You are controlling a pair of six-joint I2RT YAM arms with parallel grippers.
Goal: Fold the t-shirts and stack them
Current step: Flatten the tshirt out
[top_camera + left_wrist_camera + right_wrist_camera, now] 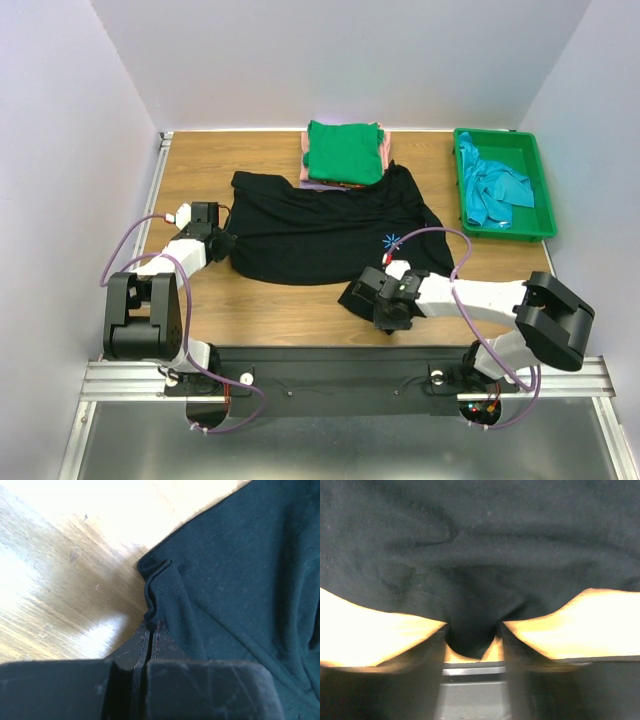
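Note:
A large black t-shirt [320, 225] with a tiny light-blue starburst mark [393, 241] lies spread on the wooden table. My left gripper [222, 243] is at its left edge, shut on the stitched hem [162, 587] in the left wrist view [151, 625]. My right gripper [372, 290] is at the shirt's near right corner, where a bunch of black cloth [480, 540] sits between its still-closing fingers [472, 635]. A folded green t-shirt [345, 150] tops a stack at the back, with pink [304, 160] and lilac [320, 186] edges showing beneath it.
A rigid green tray [545, 225] stands at the back right with a crumpled teal t-shirt [495, 190] in it. White walls close in the table at the left, back and right. A metal rail [340, 375] runs along the near edge.

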